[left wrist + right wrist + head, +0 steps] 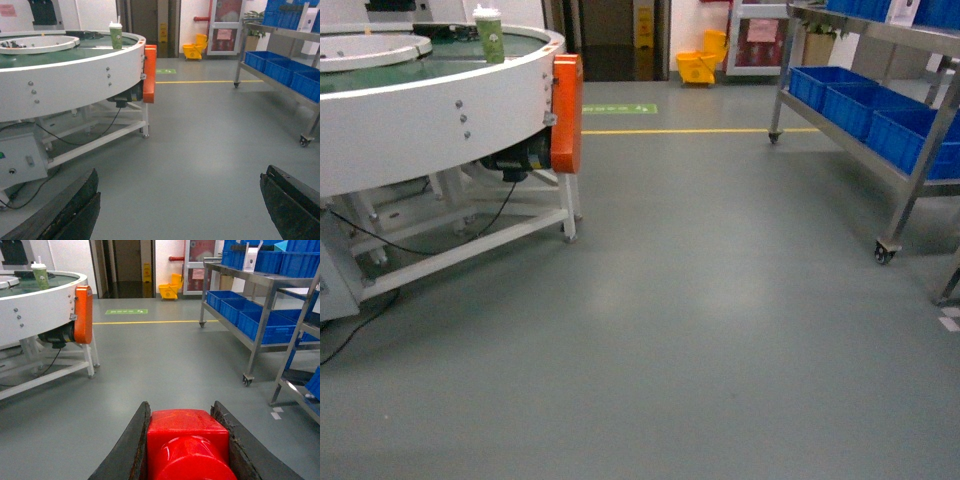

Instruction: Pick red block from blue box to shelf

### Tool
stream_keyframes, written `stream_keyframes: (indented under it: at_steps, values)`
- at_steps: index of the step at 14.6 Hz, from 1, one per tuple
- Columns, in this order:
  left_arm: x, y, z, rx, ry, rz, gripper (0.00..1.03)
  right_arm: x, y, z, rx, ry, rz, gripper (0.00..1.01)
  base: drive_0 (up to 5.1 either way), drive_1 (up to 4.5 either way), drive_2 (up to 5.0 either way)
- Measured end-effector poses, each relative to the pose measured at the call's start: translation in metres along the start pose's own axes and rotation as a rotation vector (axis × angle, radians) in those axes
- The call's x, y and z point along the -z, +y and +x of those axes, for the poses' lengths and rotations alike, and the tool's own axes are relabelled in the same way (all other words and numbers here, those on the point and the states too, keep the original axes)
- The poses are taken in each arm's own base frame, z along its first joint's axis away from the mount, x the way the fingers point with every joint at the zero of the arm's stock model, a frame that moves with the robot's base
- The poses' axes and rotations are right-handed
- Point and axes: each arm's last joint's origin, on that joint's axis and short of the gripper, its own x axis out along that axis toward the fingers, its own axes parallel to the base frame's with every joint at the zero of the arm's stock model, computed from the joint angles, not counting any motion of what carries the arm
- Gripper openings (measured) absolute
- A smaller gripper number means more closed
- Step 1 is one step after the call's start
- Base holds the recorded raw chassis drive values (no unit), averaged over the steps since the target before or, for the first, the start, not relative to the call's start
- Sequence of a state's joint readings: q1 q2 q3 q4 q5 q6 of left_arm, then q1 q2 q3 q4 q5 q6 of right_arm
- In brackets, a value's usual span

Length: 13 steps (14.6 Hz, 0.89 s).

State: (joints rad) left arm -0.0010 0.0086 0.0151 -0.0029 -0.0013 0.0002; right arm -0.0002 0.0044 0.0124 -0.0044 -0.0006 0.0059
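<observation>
In the right wrist view, the red block (187, 440) fills the space between my right gripper's (181, 405) dark fingers, stud toward the camera; the gripper is shut on it, held above the grey floor. The steel shelf (260, 330) stands ahead on the right, also seen in the head view (920, 170) and the left wrist view (240, 50). My left gripper (181, 172) is open, its two fingers far apart with only floor between them. Neither gripper shows in the head view. Blue boxes are in view on the shelf.
A white round conveyor table (440, 110) with an orange cover (567, 110) and a cup (489, 35) stands on the left. Dark blue crates (860, 105) sit on the shelf's lower tier. A second rack (300, 340) stands nearer right. A yellow mop bucket (700, 65) is far back.
</observation>
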Motion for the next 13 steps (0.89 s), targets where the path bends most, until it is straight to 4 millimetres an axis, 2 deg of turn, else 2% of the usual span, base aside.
stream_keyframes:
  at_steps: [13]
  values:
    - [0.0001,0.0000,0.0000,0.000,0.002,0.000,0.98,0.0004,0.0000,0.0000,0.001,0.004,0.000,0.28,0.0,4.27,-4.3]
